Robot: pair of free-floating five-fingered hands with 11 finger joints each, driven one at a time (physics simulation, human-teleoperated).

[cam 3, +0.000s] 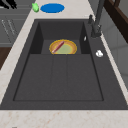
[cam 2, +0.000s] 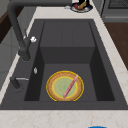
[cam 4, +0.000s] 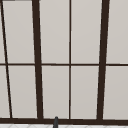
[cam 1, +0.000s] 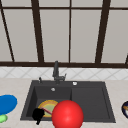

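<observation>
A yellow-rimmed plate (cam 2: pixel 64 86) with a pale green centre lies flat on the floor of the sink's basin (cam 2: pixel 67 53), toward the left end as seen from the front. A thin pink stick (cam 2: pixel 70 86) rests diagonally across the plate, touching it. In the front view a black hand (cam 1: pixel 38 115), the left one by its place in the picture, sits at the near edge of the basin just beside the plate's left rim; whether its fingers are curled or straight cannot be made out, nor whether it touches the stick's end. A large red ball (cam 1: pixel 67 114) sits in the foreground of the front view, covering the plate's right part. The faucet (cam 2: pixel 17 30) stands behind the basin. On the counter to the left lie a blue plate (cam 1: pixel 7 103) and a green object (cam 1: pixel 2 118); a dark plate (cam 2: pixel 80 6) with food stands at the right.
</observation>
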